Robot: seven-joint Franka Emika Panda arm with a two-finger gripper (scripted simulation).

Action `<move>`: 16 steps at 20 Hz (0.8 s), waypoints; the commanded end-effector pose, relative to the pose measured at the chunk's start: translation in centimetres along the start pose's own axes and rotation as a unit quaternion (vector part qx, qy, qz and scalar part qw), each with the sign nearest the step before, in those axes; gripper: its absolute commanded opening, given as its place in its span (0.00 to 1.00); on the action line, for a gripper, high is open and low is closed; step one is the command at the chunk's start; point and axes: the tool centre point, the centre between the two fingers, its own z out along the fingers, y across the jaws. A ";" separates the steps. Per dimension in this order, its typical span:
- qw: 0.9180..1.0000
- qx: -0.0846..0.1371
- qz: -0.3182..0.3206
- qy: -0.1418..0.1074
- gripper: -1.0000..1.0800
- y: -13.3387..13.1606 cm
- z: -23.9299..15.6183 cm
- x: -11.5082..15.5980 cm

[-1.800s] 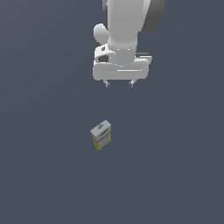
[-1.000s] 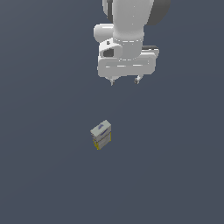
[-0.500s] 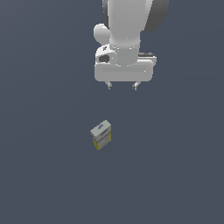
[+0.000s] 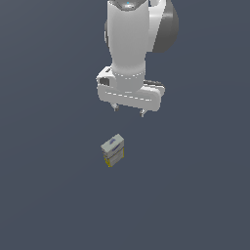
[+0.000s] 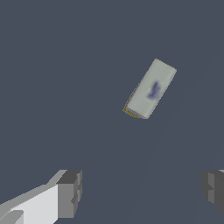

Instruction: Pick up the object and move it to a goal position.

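The small carton-like box (image 4: pixel 113 150) stood on the plain dark grey surface (image 4: pixel 44 195), well below the arm in the exterior view and a little toward that view's left of the wrist. Its pale grey-white faces carried a faint blue print on top, and a yellow edge showed at its lower corner. The gripper (image 4: pixel 129 112) hung above it, apart from it, its white body pointing down with only two short fingertips (image 4: pixel 116 108) showing beneath. In the wrist view the box (image 5: pixel 150 89) appeared as a slanted pale rectangle with the blue smudge at its middle and a thin yellow line along one short end (the rest of its sides could not be made out from there). The jaws were spread wide, one grey pad (image 5: pixel 70 194) at each side of that picture, with bare surface between them; the box lay ahead of the gap rather than within it, touching neither pad.
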 end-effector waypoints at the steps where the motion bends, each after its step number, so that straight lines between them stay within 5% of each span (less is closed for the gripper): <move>1: 0.999 -0.001 0.040 0.000 0.96 0.6 1.1 1.3; 16: 0.974 -0.011 0.228 0.007 0.96 3.8 6.8 7.0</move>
